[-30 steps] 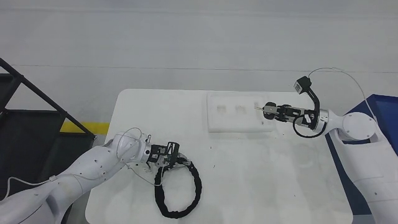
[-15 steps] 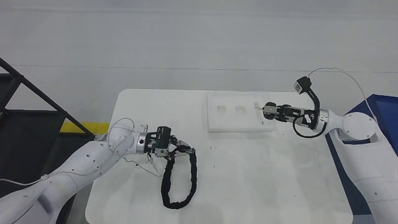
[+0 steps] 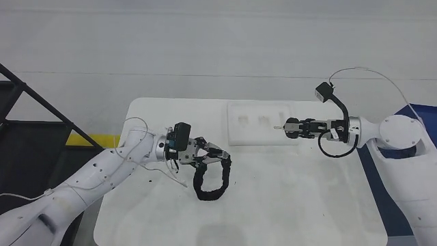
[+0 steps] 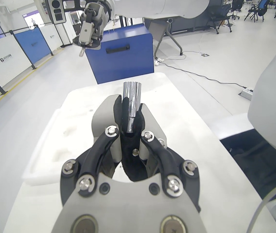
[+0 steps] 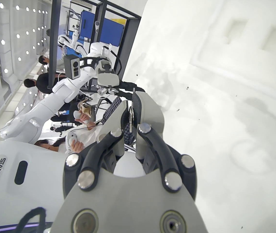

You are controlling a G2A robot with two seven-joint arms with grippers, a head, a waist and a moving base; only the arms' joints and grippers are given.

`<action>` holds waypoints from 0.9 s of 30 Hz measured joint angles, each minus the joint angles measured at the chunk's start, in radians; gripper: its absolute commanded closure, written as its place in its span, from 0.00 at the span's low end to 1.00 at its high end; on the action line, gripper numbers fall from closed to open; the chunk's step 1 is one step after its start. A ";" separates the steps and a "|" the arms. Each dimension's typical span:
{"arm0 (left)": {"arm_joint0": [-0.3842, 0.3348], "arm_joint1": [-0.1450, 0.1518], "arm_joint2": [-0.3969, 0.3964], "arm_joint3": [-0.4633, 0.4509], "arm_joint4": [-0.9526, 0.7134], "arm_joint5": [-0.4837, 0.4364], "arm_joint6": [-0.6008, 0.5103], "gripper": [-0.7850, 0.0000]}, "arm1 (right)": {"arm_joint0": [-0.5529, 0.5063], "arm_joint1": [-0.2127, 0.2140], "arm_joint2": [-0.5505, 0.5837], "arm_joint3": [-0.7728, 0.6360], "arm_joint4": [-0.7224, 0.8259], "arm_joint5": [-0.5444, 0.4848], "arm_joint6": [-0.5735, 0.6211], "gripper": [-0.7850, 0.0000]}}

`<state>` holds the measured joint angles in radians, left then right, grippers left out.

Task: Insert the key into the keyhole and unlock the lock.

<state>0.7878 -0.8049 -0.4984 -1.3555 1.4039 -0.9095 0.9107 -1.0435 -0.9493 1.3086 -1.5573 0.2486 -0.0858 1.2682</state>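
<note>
The lock is a black cable loop (image 3: 213, 178) with a chrome cylinder end (image 4: 132, 98). My left gripper (image 3: 208, 156) is shut on it and holds it above the table's left-centre, with the loop hanging below. In the left wrist view the cylinder sticks out past the left gripper (image 4: 128, 103), pointing toward the other arm. My right gripper (image 3: 288, 128) is shut on a small metal key (image 3: 278, 127) over the white foam tray's right end, tip pointing left. The key (image 5: 130, 118) sits edge-on between the right gripper's pads (image 5: 129, 107). A wide gap separates key and lock.
A white foam tray (image 3: 259, 123) with shallow rectangular recesses lies at the back middle of the white table (image 3: 293, 198). A black frame (image 3: 41, 109) stands off the table's left side, and a blue cabinet (image 4: 121, 54) beyond its right end.
My left arm has lifted the lock off the table and carried it right toward the centre, the loop now hanging bunched. My right gripper with the key has shifted slightly left.
</note>
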 measured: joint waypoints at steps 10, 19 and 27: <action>-0.083 -0.074 0.036 -0.026 -0.002 -0.011 -0.011 1.00 | -0.044 0.029 0.099 -0.234 -0.006 0.157 0.065 1.00; -0.158 -0.195 0.112 0.080 -0.050 0.002 0.002 1.00 | -0.057 0.041 0.105 -0.306 -0.032 0.187 0.087 1.00; -0.189 -0.264 0.152 0.166 -0.054 0.006 0.006 1.00 | -0.057 0.042 0.105 -0.308 -0.037 0.184 0.082 1.00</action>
<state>0.5986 -1.0692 -0.3465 -1.1892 1.3498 -0.9030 0.9171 -1.1008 -0.9071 1.4133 -1.8657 0.2117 0.0978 1.3501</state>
